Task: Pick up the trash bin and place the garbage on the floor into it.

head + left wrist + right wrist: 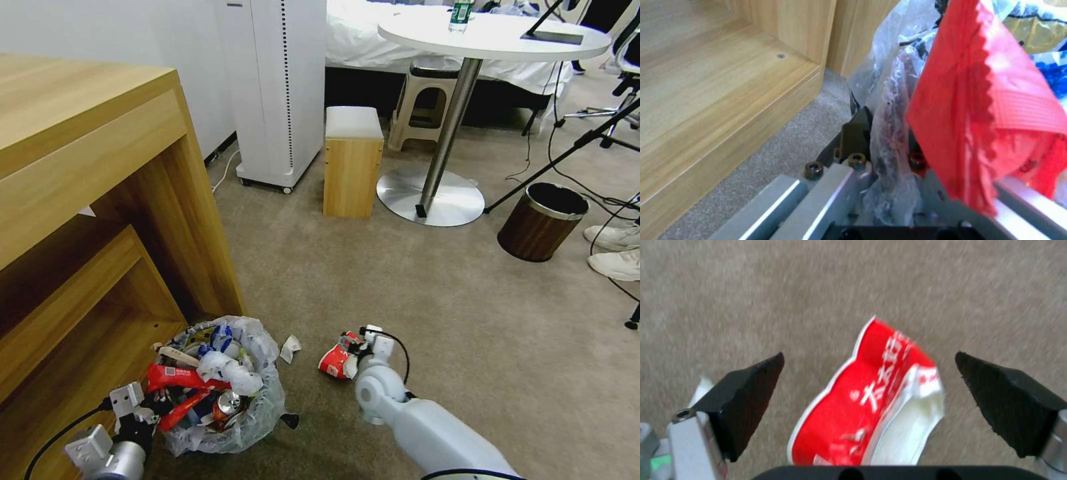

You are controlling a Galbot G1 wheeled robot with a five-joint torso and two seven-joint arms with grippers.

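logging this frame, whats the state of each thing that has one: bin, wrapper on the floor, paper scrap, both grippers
trash bin: upright on the carpet, heaped with litter
red wrapper: lying on the carpet, not gripped
paper scrap: loose on the carpet beside the bin
left gripper: shut on the bin's bag-lined rim
right gripper: open, fingers either side of the wrapper
brown bin: upright, inside dark

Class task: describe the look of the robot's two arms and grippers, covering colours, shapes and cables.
The right arm is smooth, white and rounded, with a black cable looping at its wrist. The right gripper has black wedge-shaped pads on silver fingers. The left gripper is silver metal blocks with black bolts and a black cable.
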